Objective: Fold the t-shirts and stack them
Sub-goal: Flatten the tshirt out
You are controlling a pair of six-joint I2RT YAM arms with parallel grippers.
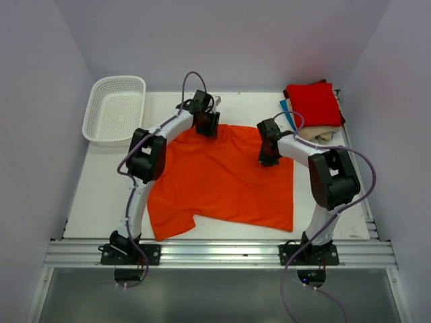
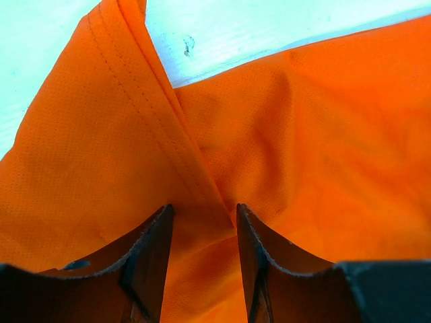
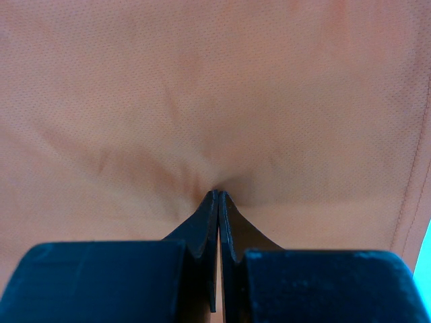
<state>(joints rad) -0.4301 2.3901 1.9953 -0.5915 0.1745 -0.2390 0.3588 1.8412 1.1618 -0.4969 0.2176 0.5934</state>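
step in hand: getting a grip for the first fold, I reckon. The orange t-shirt (image 1: 222, 182) lies spread out with nothing turned over yet

where the shirt is: middle of the table (image 1: 101, 195), between the two arms, one sleeve poking out toward the near left

left gripper (image 2: 204, 208): down on the shirt's far left edge, fingers apart, with a raised ridge of stitched hem running up between them (not clamped on it as far as I can see)

right gripper (image 3: 218, 193): on the far right part of the shirt, jaws pressed together and nipping a small pucker of orange cloth, wrinkles fanning out from the tip

done pile: red t-shirt (image 1: 313, 104) folded on top, a sliver of blue t-shirt (image 1: 288, 113) and a beige t-shirt (image 1: 316, 133) under it, in the far right corner just past the right arm

basket: white mesh basket (image 1: 118, 80) in the far left corner, well apart from everything

next move: my guess is the left side has to close on that hem ridge so both ends are held, then both lift together and bring the far edge over toward the near side

what it calls for: an even lift. The thin knit looks like it'd skew or slip if one side goes up first
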